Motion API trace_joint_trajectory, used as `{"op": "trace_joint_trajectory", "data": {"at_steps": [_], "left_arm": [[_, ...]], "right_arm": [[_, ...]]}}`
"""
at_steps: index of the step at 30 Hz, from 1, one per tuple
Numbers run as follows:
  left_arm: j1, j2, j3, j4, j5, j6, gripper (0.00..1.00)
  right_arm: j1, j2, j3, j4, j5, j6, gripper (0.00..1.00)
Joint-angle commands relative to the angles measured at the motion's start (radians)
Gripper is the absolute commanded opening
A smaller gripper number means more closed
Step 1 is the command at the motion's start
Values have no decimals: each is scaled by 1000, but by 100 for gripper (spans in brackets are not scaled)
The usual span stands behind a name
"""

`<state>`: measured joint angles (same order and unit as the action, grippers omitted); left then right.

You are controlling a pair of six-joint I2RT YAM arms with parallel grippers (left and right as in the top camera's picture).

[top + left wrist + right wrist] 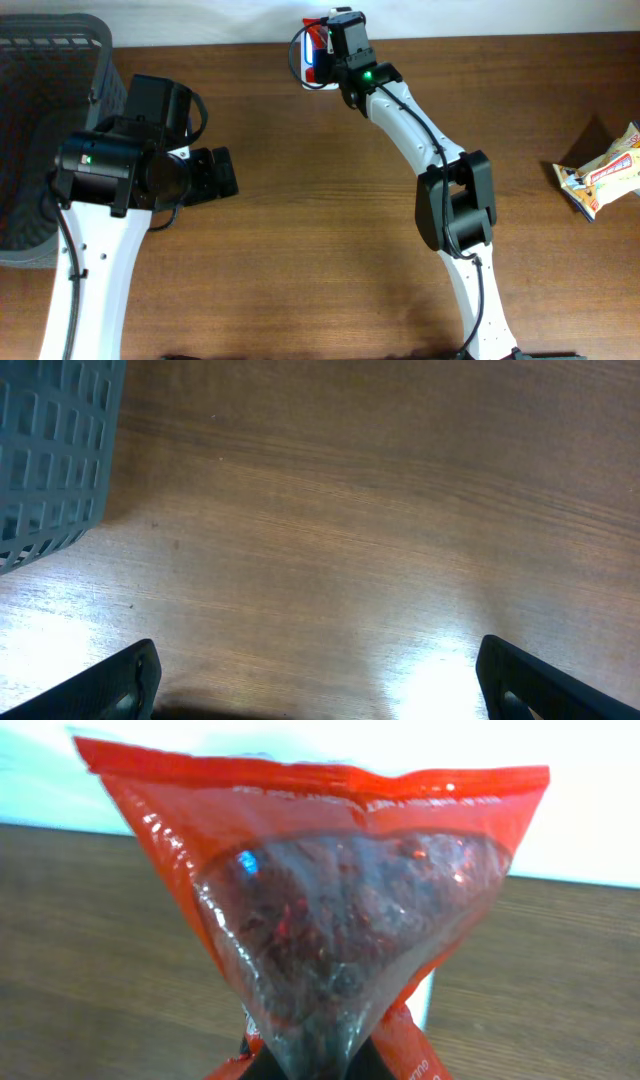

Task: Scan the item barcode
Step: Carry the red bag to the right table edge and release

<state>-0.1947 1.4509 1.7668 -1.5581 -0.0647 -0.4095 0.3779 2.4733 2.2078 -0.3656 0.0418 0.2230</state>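
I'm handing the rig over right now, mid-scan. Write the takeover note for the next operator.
Left gripper: open, empty, above the brown wooden table beside the grey plastic mesh basket.
Right gripper: shut on the red plastic bag with a clear window of dark red contents, at the table's far edge.
Yellow-and-white snack packet: lying at the table's right edge, untouched.
Done: red bag gripped.
Left: the pictures do not show whether its barcode has been read, so confirm the scan; putting the red bag down comes next.
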Motion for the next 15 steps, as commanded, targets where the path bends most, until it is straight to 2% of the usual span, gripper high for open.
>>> {"op": "trace_joint_trajectory", "data": {"at_steps": [1, 4, 7, 8, 10, 12, 15], "left_arm": [[2, -4, 5, 2, -11, -9, 99], [2, -4, 5, 2, -11, -9, 99], [2, -4, 5, 2, -11, -9, 99], [2, -4, 5, 2, -11, -9, 99], [2, -4, 5, 2, -11, -9, 99], [2, -4, 5, 2, -11, -9, 99], [2, -4, 5, 2, -11, -9, 99]], "right_arm": [[-47, -128, 20, -63, 134, 19, 4], [-159, -240, 20, -233, 251, 78, 4], [-366, -282, 20, -499, 341, 112, 4], [-486, -276, 19, -636, 351, 119, 4], [-637, -275, 19, -789, 389, 216, 4], [-792, -273, 19, -888, 384, 267, 4], [-988, -259, 18, -948, 275, 265, 4]]}}
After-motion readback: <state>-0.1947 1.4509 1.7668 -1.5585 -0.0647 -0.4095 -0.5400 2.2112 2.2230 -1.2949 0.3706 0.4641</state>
